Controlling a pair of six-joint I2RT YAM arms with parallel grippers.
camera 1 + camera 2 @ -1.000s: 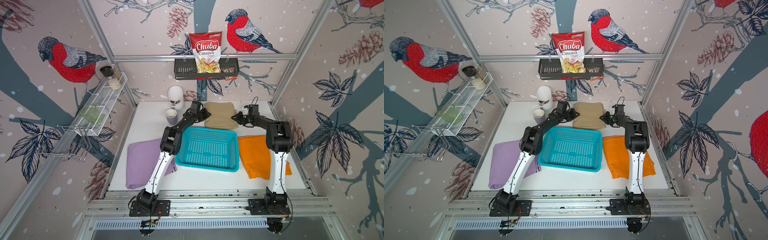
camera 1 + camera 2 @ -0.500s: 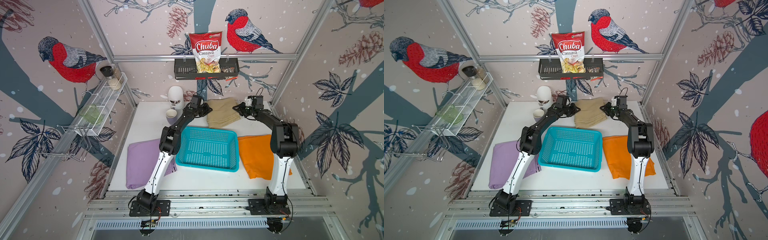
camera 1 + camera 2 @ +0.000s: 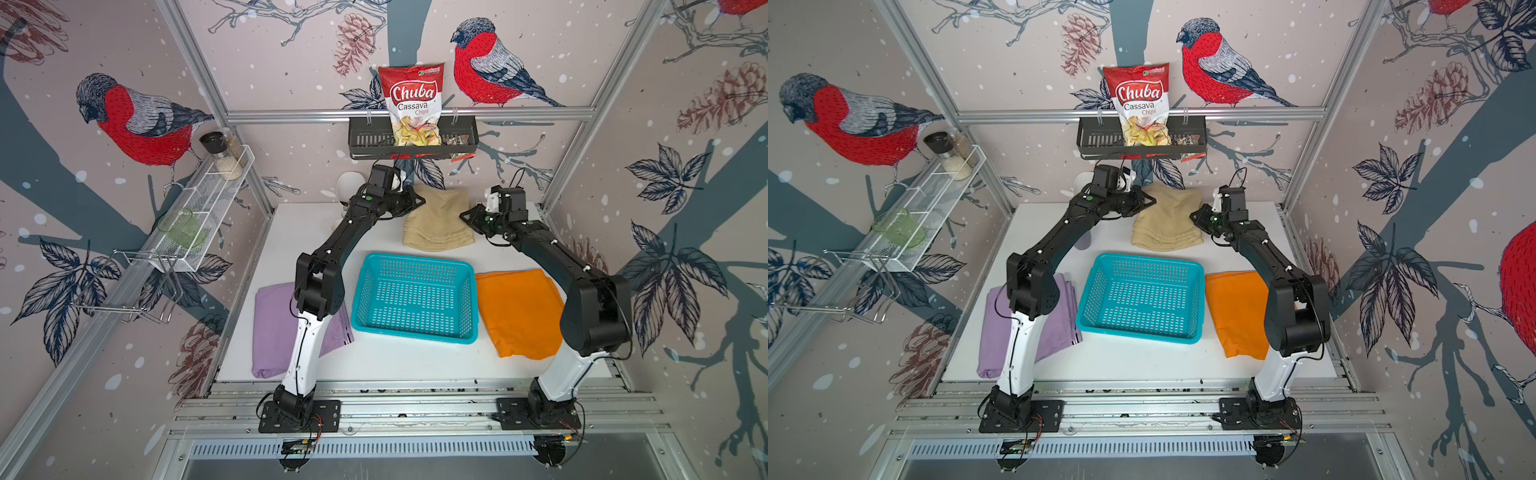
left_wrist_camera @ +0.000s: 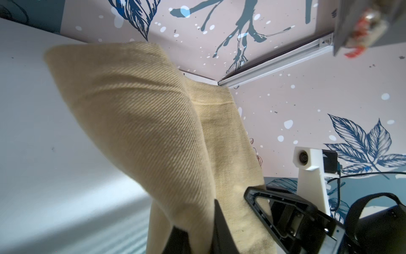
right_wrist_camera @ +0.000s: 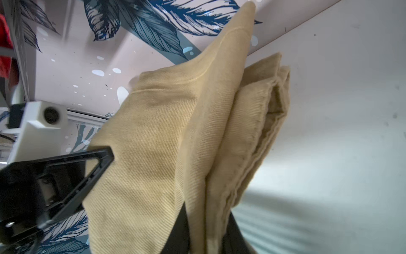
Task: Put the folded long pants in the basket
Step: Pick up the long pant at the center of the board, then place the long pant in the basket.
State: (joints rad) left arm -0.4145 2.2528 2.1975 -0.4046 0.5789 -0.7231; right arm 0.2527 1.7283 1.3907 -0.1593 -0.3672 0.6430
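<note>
Both pincers are clamped on the tan pants (image 3: 436, 226): left pincer (image 3: 417, 202) on the far left corner, right pincer (image 3: 464, 216) on the right edge. Both wrist views show cloth pinched between the fingers. A second ago the bundle lay flat on the tabletop (image 3: 395, 357). Now its far edge is raised and the folds hang bunched, with the near edge low just behind the basket (image 3: 415, 259). Orange pants (image 3: 519, 311) to the basket's right and purple pants (image 3: 272, 320) to its left are unmoved. All three are outside the basket.
</note>
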